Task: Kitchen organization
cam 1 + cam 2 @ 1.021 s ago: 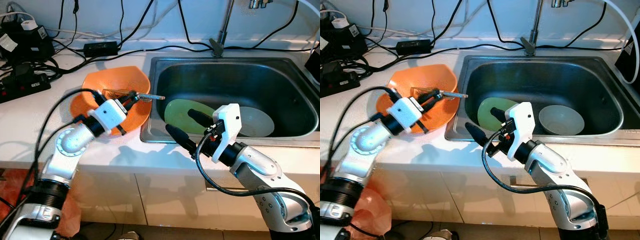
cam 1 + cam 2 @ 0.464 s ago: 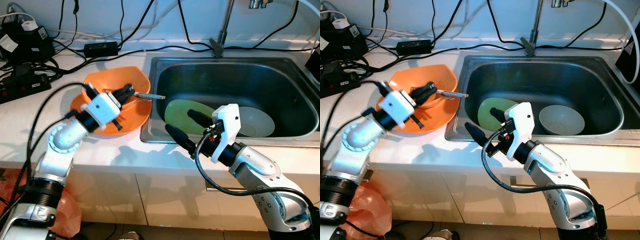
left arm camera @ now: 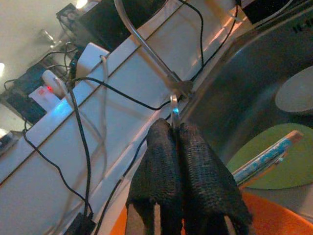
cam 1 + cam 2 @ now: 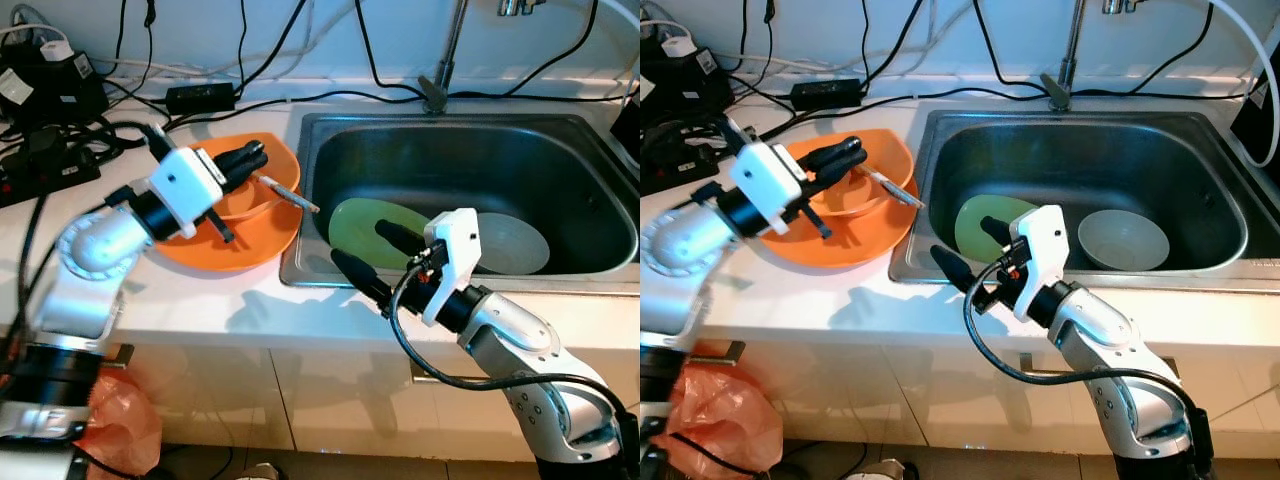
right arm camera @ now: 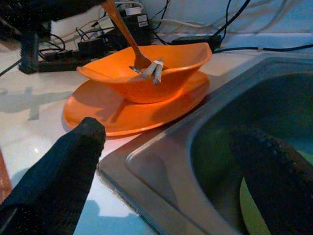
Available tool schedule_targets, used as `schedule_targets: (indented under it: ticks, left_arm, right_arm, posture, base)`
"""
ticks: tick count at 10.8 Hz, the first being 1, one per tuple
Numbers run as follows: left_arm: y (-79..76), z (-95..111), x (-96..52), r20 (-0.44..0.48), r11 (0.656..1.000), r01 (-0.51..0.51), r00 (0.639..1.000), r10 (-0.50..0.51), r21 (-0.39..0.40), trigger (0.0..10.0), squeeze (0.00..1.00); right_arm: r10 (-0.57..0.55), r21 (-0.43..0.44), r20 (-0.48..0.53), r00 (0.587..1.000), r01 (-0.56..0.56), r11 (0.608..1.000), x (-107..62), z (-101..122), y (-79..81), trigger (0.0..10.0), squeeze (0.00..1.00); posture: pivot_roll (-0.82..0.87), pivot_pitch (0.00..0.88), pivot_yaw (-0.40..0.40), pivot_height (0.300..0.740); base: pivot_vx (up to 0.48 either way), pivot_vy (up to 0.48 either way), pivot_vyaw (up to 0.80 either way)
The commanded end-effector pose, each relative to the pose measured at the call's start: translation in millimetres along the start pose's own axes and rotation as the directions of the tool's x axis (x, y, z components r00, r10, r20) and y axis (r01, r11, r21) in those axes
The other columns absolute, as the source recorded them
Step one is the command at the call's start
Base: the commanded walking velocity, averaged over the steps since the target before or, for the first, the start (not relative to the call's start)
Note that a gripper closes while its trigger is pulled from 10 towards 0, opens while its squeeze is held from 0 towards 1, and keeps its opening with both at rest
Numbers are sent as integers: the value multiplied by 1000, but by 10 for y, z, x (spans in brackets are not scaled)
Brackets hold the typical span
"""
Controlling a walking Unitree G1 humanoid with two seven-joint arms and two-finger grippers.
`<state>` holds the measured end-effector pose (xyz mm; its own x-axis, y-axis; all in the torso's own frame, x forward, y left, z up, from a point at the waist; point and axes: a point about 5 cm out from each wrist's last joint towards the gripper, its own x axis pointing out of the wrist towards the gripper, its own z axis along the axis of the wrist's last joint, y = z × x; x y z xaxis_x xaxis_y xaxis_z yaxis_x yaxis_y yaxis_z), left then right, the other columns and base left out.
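An orange bowl (image 4: 262,197) sits on an orange plate (image 4: 215,248) on the white counter, left of the sink (image 4: 470,150). My left gripper (image 4: 252,157) hovers just over the bowl, shut on a thin spoon handle (image 5: 122,30) that slants down into it. A pair of chopsticks (image 4: 292,194) lies in the bowl, its end poking out toward the sink. In the sink lie a green plate (image 4: 372,222) and a pale bowl (image 4: 518,246). My right gripper (image 4: 362,245) stands open over the sink's front rim, nothing between its fingers.
Power strips, adapters and black cables (image 4: 60,110) crowd the counter's back left. The faucet (image 4: 440,85) rises behind the sink. An orange-red plastic bag (image 4: 125,435) hangs from a cabinet handle at lower left. The counter's front edge runs below both arms.
My left arm has risen and drawn back to the left, lifting the gripper off the bowl's rim. The chopsticks' end has tipped downward. The right arm has not moved.
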<state>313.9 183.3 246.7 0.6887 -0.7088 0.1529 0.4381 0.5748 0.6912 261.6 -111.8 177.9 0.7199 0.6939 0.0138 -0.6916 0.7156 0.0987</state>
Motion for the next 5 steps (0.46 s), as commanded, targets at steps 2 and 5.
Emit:
schedule_targets:
  ticks: [2, 5]
  left_arm:
    - [87, -5, -114, -39, 999, 9, 999, -10, -40, 0, 0]
    - [222, 106, -125, -39, 991, 21, 999, -27, -133, 0, 0]
  right_arm:
    - [-10, -10, 8, 1000, 10, 1000, 9, 11, -27, 10000, 0]
    - [-8, -14, 6, 1000, 8, 1000, 9, 15, -46, 10000, 0]
  posture:
    - [101, 53, 55, 740]
    - [110, 53, 47, 740]
  base:
    - [0, 0, 0]
    - [0, 0, 0]
